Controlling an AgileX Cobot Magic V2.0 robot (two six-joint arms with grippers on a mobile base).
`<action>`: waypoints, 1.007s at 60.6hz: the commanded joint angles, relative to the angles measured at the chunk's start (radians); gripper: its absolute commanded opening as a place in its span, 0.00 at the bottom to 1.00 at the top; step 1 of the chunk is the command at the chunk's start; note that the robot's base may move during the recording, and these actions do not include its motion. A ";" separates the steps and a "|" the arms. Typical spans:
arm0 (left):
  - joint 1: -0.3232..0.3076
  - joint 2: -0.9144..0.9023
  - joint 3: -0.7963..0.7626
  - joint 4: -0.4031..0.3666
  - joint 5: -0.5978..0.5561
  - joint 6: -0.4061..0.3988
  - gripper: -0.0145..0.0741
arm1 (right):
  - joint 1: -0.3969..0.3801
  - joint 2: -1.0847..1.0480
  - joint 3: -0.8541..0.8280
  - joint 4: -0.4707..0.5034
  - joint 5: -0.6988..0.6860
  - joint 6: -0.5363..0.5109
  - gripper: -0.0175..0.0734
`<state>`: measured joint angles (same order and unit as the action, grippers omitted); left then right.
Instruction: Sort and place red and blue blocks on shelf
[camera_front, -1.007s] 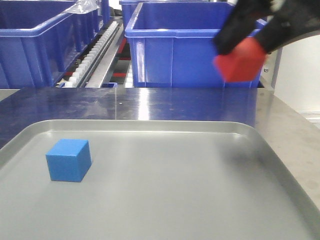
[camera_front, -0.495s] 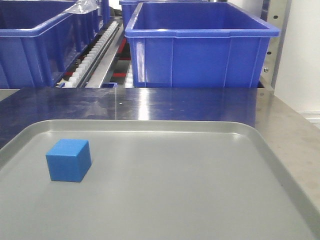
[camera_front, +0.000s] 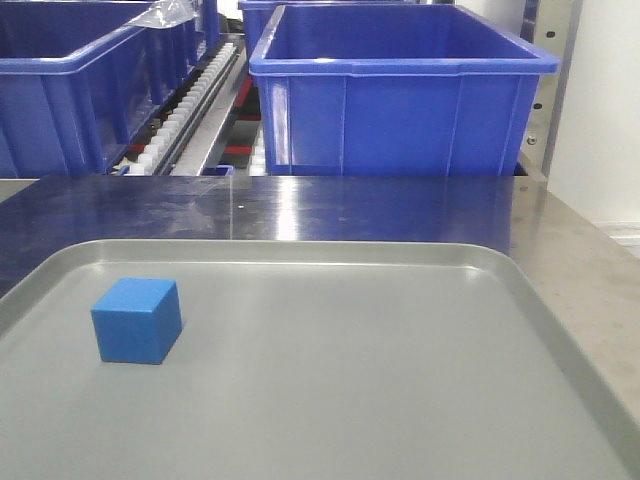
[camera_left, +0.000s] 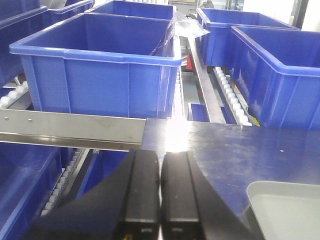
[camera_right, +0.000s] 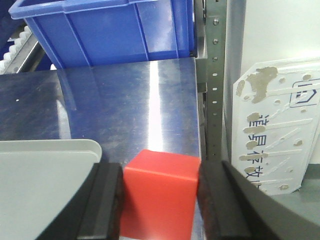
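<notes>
A bright blue block (camera_front: 137, 319) rests on the left side of the grey tray (camera_front: 330, 255) in the front view. The red block (camera_right: 160, 192) sits between the two black fingers of my right gripper (camera_right: 159, 200), which is shut on it above the steel top, right of the tray's corner (camera_right: 75, 147). Neither gripper shows in the front view. My left gripper (camera_left: 160, 192) is shut, pads together and holding nothing, facing the shelf's steel front rail (camera_left: 70, 127) and roller tracks (camera_left: 227, 92).
Large blue bins (camera_front: 400, 90) (camera_left: 100, 65) fill the shelf tiers behind the shiny steel top (camera_front: 300, 205). A perforated upright post (camera_right: 214, 75) and a white punched card (camera_right: 280, 125) stand at the right of the steel top.
A second ago my right gripper with the red block crossed the upper right of the front view; it has since left that view. The blue block has not moved.
</notes>
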<state>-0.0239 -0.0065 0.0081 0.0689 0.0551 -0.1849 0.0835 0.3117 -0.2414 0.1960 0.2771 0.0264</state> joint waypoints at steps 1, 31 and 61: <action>0.002 -0.015 0.044 -0.007 -0.083 -0.010 0.30 | -0.006 0.002 -0.024 -0.005 -0.111 -0.005 0.25; 0.002 -0.015 0.044 -0.007 -0.083 -0.010 0.30 | -0.006 0.002 -0.024 -0.005 -0.115 -0.005 0.25; 0.002 -0.015 0.044 -0.007 -0.083 -0.010 0.30 | -0.006 0.002 -0.024 -0.005 -0.115 -0.005 0.25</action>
<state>-0.0239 -0.0065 0.0081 0.0689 0.0551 -0.1849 0.0835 0.3101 -0.2353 0.1960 0.2539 0.0264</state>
